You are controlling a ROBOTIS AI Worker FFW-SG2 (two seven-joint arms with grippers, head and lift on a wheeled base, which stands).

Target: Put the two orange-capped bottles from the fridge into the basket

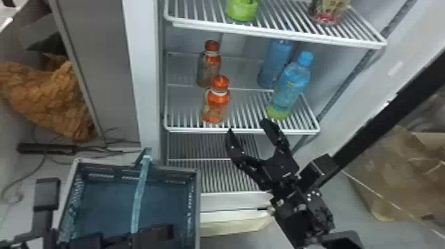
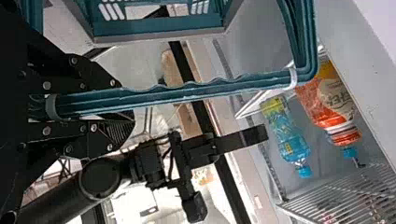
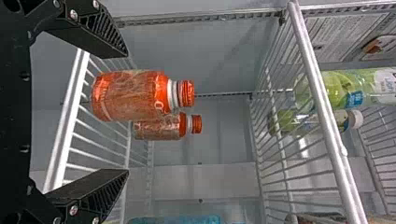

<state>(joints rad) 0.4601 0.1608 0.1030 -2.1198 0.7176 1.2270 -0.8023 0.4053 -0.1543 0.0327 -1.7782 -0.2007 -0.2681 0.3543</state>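
Right tool (image 1: 247,125) stands wide open, empty; left tool (image 2: 125,103) clamps basket handle (image 2: 210,90); front bottle (image 1: 216,107) ahead of right tool appears slick, best gripped mid-body.

Both arms are black from end to end, built of blocky, angular segments with small pale bolt heads. The right claw (image 1: 247,126) has two wedge-shaped fingers (image 3: 95,30) that taper to narrow tips, their inner faces cut in fine ridges, with round silver screws (image 3: 73,14) near the roots. A flat black plate (image 3: 16,112) with small dark holes backs it. The left claw (image 1: 153,232) has the same ridged faces and stepped links, dotted with silver screws. A rectangular black block (image 1: 46,195) sits on a slim stalk by the left arm. The right arm carries a round black joint cap (image 2: 99,178), thin looping dark cables (image 2: 171,156) and a cluster of white dots (image 1: 313,195).
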